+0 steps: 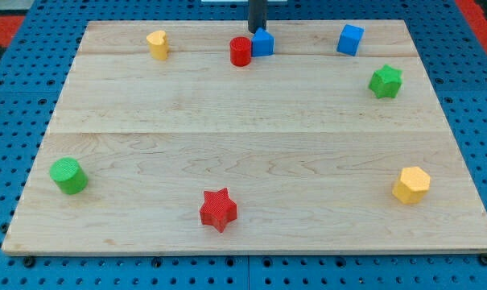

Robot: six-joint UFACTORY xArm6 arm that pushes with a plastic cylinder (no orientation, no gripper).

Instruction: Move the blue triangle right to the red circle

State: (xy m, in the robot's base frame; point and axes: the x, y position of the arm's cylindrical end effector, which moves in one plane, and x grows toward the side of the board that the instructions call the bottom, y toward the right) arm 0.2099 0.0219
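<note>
Blue triangle [263,43] is sitting near the view's top edge of the counter [243,153], a little right of centre, and you are seeing it pressed right up against the red circle [241,51], which is lying just to its left and slightly lower. You are looking at an arm with no jaws at all, so nothing is open, closed or gripping; the dark rod is coming down from the view's top, and my tip [257,31] is resting at the triangle's upper left corner, apparently touching it. The triangle's peak is pointing toward the view's top; at this size you cannot tell its long axis.

Moving outward, you are finding the yellow block [157,44], roughly heart-shaped, well to the left along the same top band, and the blue cube [350,39] well to the right. The green star [385,81] is lying below and right of that cube. Further down, the yellow hexagon [410,184] is sitting near the right edge, the red star [218,209] near the bottom centre, and the green cylinder [68,176] near the left edge.
</note>
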